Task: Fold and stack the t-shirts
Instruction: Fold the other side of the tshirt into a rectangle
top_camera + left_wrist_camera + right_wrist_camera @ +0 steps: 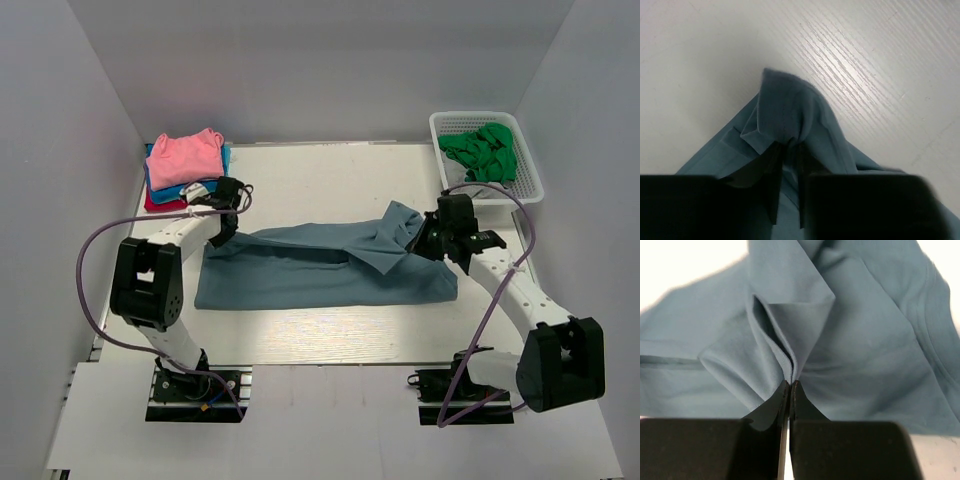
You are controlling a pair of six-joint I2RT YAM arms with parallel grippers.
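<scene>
Lifting both pinched ends level should keep the fold neat. Top view: the slate-blue t-shirt (pixel 320 270) lies on the surface (pixel 330 180) between the jaws; the folded stack (pixel 185 160) sits just beyond the left jaws, the basket (pixel 532 175) beyond the right jaws. Left wrist: jaws pinch a cloth peak. Right wrist: jaws clamp a pleat.
</scene>
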